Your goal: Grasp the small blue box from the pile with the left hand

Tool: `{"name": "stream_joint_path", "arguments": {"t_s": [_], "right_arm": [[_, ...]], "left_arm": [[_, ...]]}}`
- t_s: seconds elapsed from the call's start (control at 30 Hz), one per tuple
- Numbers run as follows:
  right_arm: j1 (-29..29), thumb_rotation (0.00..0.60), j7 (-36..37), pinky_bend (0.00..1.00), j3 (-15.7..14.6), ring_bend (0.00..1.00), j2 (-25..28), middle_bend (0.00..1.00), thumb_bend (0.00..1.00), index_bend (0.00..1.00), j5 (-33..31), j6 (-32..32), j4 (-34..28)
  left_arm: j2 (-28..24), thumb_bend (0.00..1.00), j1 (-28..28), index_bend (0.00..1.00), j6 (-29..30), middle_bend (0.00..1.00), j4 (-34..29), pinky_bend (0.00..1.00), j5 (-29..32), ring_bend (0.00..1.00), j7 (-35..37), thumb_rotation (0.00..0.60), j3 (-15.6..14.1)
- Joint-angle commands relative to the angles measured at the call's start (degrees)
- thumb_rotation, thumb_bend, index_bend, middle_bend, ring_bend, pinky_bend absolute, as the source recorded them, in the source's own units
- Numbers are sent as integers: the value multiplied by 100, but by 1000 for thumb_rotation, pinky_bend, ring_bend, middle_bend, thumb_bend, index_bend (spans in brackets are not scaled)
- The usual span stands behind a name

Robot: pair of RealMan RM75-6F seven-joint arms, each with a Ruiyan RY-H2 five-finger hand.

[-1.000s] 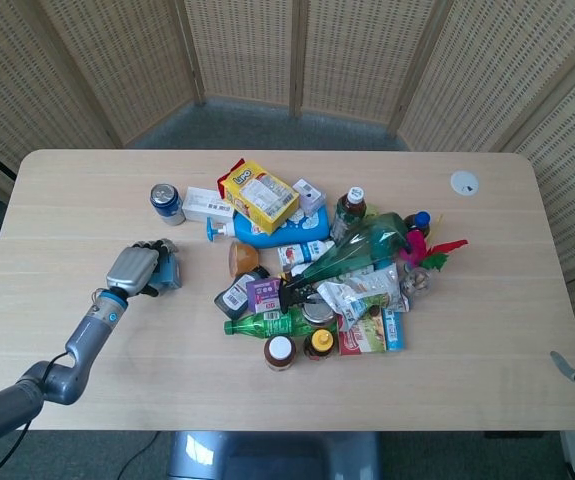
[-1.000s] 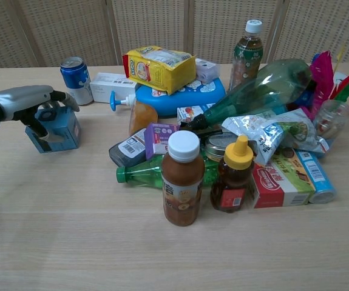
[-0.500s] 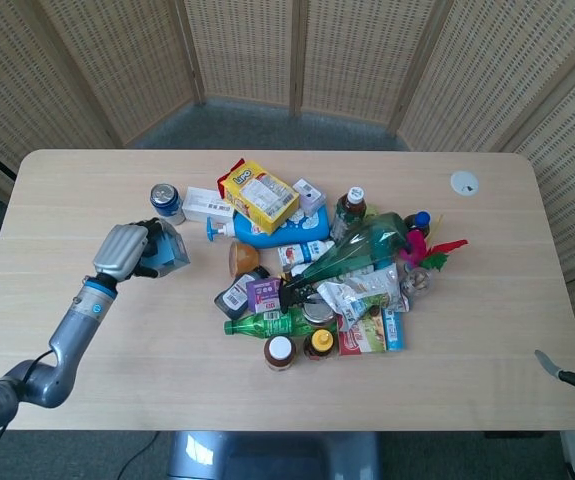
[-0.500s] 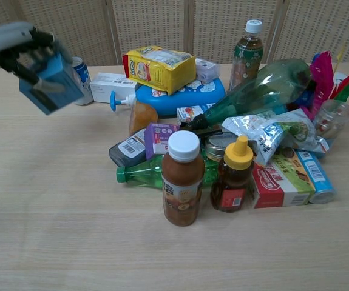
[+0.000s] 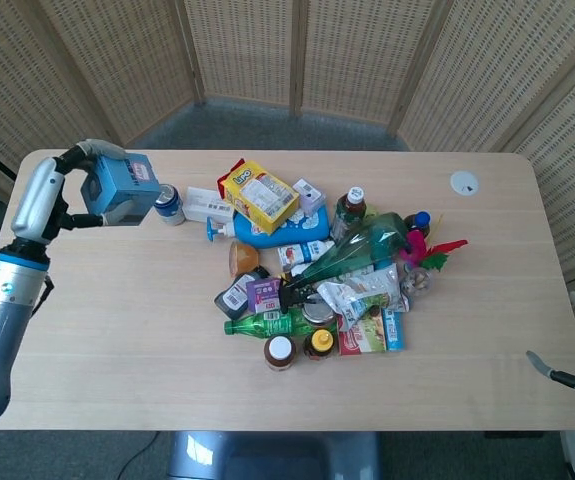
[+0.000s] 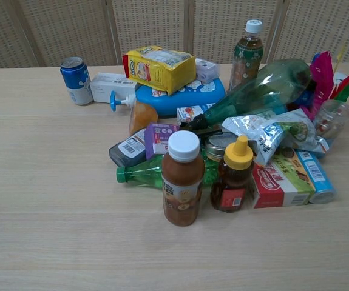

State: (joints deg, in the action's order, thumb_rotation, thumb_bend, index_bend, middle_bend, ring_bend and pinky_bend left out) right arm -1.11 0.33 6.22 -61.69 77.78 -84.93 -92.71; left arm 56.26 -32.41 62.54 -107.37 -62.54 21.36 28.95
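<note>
In the head view my left hand (image 5: 79, 185) holds the small blue box (image 5: 122, 189) high above the table's far left part, well clear of the pile (image 5: 317, 265). The box shows a pale label on its top face. Hand and box are out of the chest view. At the right edge of the head view my right hand shows, partly cut off by the frame.
A blue can (image 5: 169, 205) (image 6: 76, 80) stands just right of the lifted box, beside a white carton (image 6: 113, 86). The pile holds a yellow box (image 6: 159, 67), green bottles (image 6: 265, 88), a brown bottle (image 6: 182, 178) and a honey bottle (image 6: 233, 173). A white disc (image 5: 464, 182) lies far right.
My left hand has lifted the blue box from the table and carried it up and back to the left, out of the chest view.
</note>
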Motion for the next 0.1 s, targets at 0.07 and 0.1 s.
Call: {"name": "stream_joint_path", "arguments": {"t_s": [0.07, 0.1], "right_arm": [[-10, 390, -5, 0, 14, 0, 12, 0, 180, 0, 0, 8, -3], [-11, 390, -14, 0, 18, 0, 17, 0, 180, 0, -5, 12, -11]], "left_arm": [[29, 375, 7, 654, 89, 680, -30, 788, -68, 815, -74, 600, -59], [42, 374, -3, 654, 95, 680, -25, 788, -82, 815, -82, 600, -71]]}}
